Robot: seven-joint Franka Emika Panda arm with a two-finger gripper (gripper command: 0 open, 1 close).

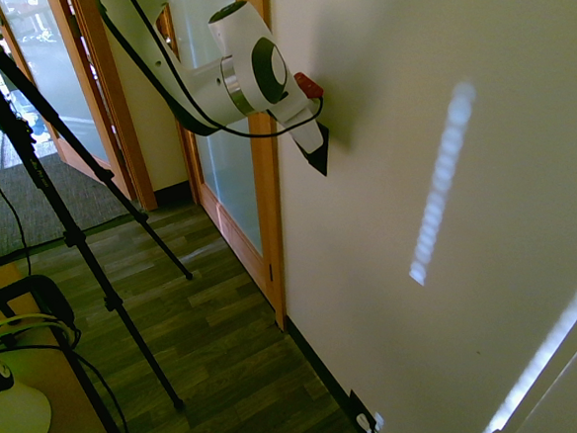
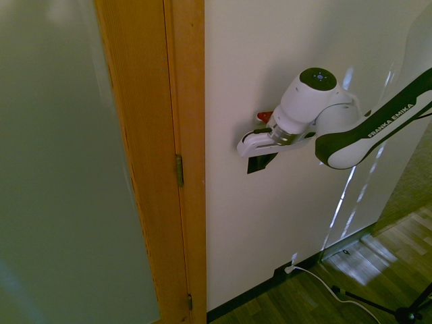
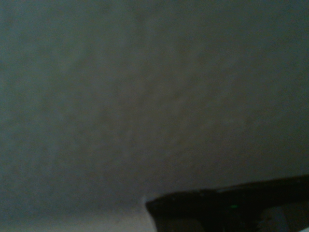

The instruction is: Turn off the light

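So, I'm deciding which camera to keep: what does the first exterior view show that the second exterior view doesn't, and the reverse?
Only the first: the wooden tabletop at lower left.
Only the second: the FRANKA EMIKA lettering.
Both: the gripper at the pale wall, a glass door and the white cord low down.

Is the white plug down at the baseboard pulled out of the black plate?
No, the white plug sits at the black plate, its cord trailing off across the floor.
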